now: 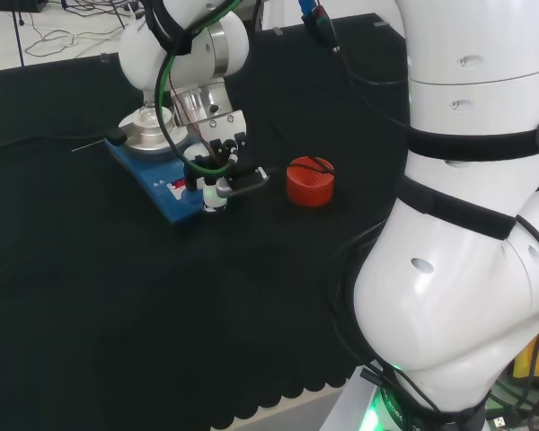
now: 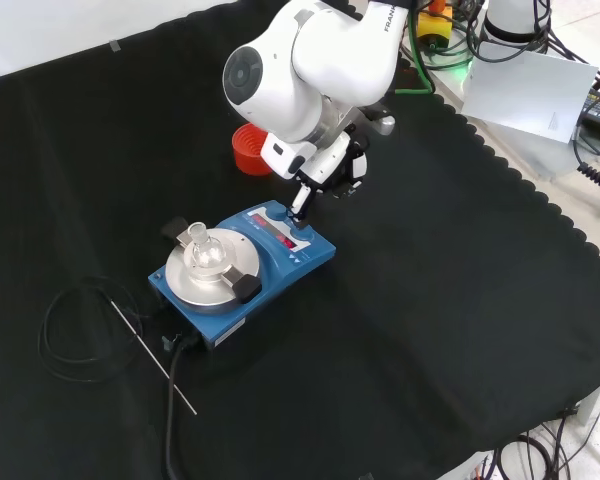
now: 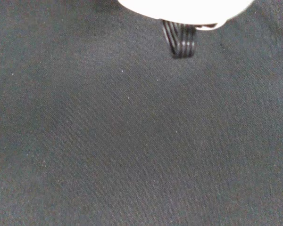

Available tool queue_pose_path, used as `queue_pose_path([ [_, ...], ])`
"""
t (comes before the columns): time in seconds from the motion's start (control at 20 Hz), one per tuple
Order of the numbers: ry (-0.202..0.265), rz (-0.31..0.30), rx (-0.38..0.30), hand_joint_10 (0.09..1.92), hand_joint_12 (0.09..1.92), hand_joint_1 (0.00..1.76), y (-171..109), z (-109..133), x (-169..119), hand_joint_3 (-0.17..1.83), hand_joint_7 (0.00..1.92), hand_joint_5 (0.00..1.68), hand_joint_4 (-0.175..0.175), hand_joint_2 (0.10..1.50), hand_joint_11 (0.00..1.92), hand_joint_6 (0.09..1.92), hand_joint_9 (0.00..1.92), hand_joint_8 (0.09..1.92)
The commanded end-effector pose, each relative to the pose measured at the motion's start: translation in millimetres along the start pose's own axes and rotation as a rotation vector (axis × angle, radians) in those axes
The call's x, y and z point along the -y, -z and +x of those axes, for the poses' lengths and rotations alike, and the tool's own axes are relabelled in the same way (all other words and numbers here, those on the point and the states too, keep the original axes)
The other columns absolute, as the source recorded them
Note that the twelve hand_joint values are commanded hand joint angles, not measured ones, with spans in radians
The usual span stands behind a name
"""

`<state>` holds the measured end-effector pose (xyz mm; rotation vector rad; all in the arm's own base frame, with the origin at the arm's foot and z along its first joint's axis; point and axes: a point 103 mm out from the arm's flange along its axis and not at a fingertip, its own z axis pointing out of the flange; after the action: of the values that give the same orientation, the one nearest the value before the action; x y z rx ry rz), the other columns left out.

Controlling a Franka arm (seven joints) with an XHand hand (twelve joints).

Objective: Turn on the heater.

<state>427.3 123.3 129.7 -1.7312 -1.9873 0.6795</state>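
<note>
hand [image 2: 325, 170] touching blue heater [image 2: 242, 268]

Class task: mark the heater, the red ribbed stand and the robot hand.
heater [image 2: 310, 262], front view, blue front corner.
red ribbed stand [image 1: 310, 182], head view, ribbed side.
robot hand [image 1: 217, 190], head view, a lowered finger.

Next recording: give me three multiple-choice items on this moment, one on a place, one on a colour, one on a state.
1. Where does the hand reach?
A. The heater's control panel end
B. The red ring
C. The loose cable

2. What colour is the heater body?
A. Blue
B. Green
C. White

3. What sits on the heater's round metal plate?
A. Nothing
B. A small clear flask
C. The red ring

Key: 1 A, a finger meets the panel edge in the front view; 2 A, blue in both views; 3 B, the flask stands on it while the ring is on the cloth.
</note>
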Motion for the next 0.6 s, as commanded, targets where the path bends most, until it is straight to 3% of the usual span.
queue_pose_path([
  [0.05,-0.002,-0.011,0.001,1.74,1.42,1.47,0.2,-0.3,-1.5,1.09,1.63,0.29,-0.044,0.64,1.28,0.69,1.70,1.74],
  [0.6,-0.006,-0.004,0.001,1.74,1.42,1.47,3.2,-1.1,-5.8,1.09,1.63,0.29,-0.044,0.64,1.28,0.68,1.70,1.73],
])
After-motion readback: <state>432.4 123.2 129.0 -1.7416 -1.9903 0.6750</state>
